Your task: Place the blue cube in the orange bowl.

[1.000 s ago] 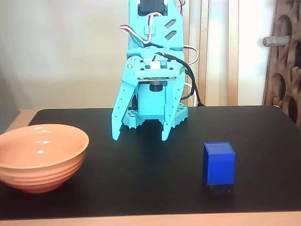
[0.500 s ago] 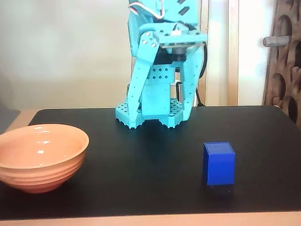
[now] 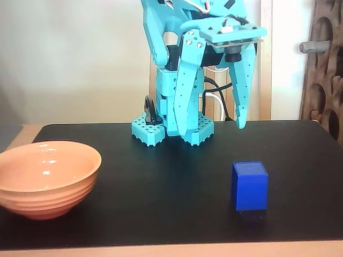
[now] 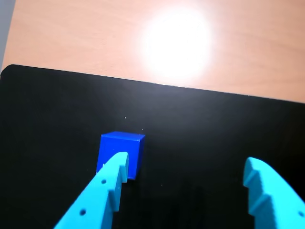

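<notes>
1. The mat (image 3: 171, 160) is the biggest thing here: a black sheet that covers most of a light wooden table (image 4: 95, 43). A bright glare spot sits on the wood in the wrist view.
2. The arm (image 3: 179, 80) is turquoise and stands at the back of the mat, folded so that its head hangs above the surface.
3. The bowl (image 3: 45, 176) sits at the left edge of the mat in the fixed view. It is empty and well apart from everything else.
4. The gripper (image 3: 217, 128) is spread wide, its fingers pointing down and holding nothing. It hangs clear of the mat, behind the cube in the fixed view.
5. The cube (image 3: 250, 186) rests on the mat at the front right of the fixed view. In the wrist view the cube (image 4: 120, 152) lies off to the left, partly behind one finger rather than centred in the gap.
6. Judged from this, the step in hand is the approach; nothing is grasped yet.
7. The next move calls for shifting the gripper until the cube sits between the fingers, lowering around it, then closing.
8. The mat between cube and bowl is bare, so nothing stands in the way. The main risk is a finger tip landing on the cube and knocking it aside.
</notes>
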